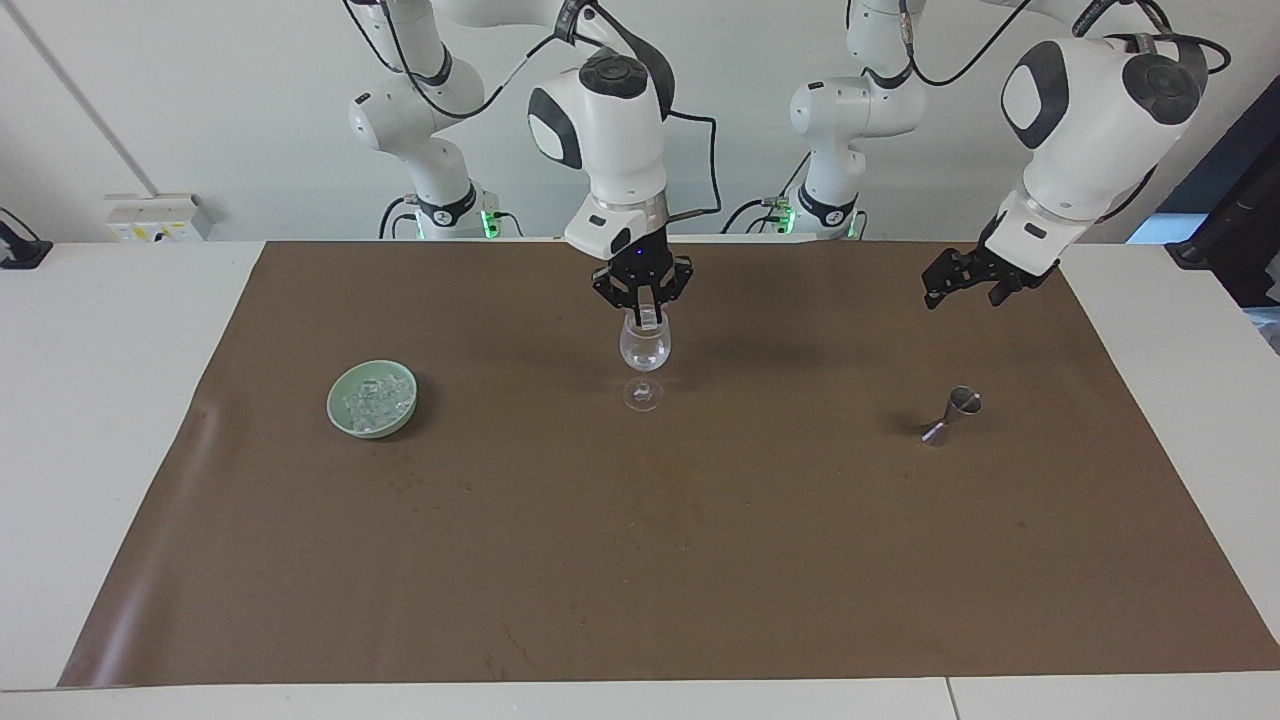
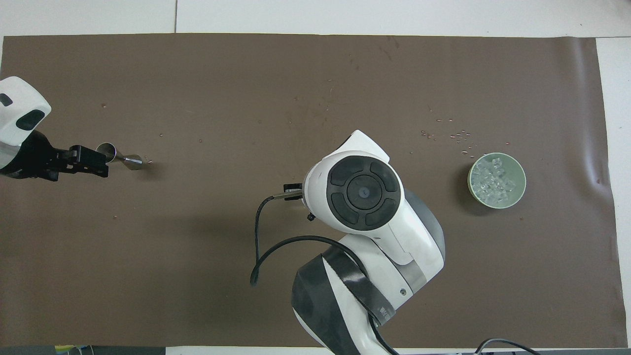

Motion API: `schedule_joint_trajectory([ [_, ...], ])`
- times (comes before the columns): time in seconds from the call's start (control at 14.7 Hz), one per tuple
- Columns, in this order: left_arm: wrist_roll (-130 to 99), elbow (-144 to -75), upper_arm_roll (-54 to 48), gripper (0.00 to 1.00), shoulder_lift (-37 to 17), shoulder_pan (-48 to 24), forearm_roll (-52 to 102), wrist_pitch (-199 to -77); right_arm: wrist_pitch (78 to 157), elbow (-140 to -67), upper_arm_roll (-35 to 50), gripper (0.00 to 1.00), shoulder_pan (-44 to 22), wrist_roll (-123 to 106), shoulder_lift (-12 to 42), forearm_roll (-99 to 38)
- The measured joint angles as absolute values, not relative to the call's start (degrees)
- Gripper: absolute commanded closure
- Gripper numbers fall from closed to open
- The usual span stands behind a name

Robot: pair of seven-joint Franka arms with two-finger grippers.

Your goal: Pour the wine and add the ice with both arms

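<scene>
A desk (image 1: 90, 420) covered with a brown mat (image 1: 660, 560) holds three things in a row. In the middle stands a clear wine glass (image 1: 644, 352). The right gripper (image 1: 648, 316) hangs straight down over its rim, fingers pinched shut on a small clear ice cube (image 1: 650, 318) just above the glass. Toward the right arm's end of the desk sits a pale green bowl (image 1: 341, 413) with a heap of ice (image 1: 374, 400) in it. Toward the left arm's end, a small metal measuring cup (image 1: 955, 412) stands upright on the mat. The left gripper (image 1: 962, 284) hovers in the air above the mat near the measuring cup, fingers spread wide and holding nothing.
</scene>
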State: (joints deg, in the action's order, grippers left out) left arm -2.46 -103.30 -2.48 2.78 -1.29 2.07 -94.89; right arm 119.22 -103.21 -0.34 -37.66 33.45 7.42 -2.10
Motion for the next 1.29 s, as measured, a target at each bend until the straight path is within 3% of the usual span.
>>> schedule_joint_trajectory([
  [0.54,-0.85,-99.96,-2.48,0.00,2.21,-1.30,2.07,-94.86,113.24,-99.43,-0.36,0.48,-37.73,33.45,7.13,-1.98],
  [0.61,-0.39,-99.61,-2.48,0.00,2.08,-1.30,2.07,-94.79,111.64,-97.99,-0.47,0.38,-37.55,33.45,7.07,-1.74],
  [0.68,0.39,-99.45,-2.48,0.00,2.02,-1.30,2.07,-94.65,110.26,-96.83,-0.60,0.05,-37.21,33.45,6.87,-1.40],
  [0.75,1.13,-99.39,-2.48,0.00,1.97,-1.32,2.07,-94.40,109.08,-96.05,-0.77,0.00,-36.52,33.45,6.40,-1.06],
  [1.29,2.12,-99.36,-2.47,0.00,1.73,-1.48,2.06,-93.10,99.06,-95.44,-1.47,0.00,-20.06,21.89,-1.40,-0.79],
])
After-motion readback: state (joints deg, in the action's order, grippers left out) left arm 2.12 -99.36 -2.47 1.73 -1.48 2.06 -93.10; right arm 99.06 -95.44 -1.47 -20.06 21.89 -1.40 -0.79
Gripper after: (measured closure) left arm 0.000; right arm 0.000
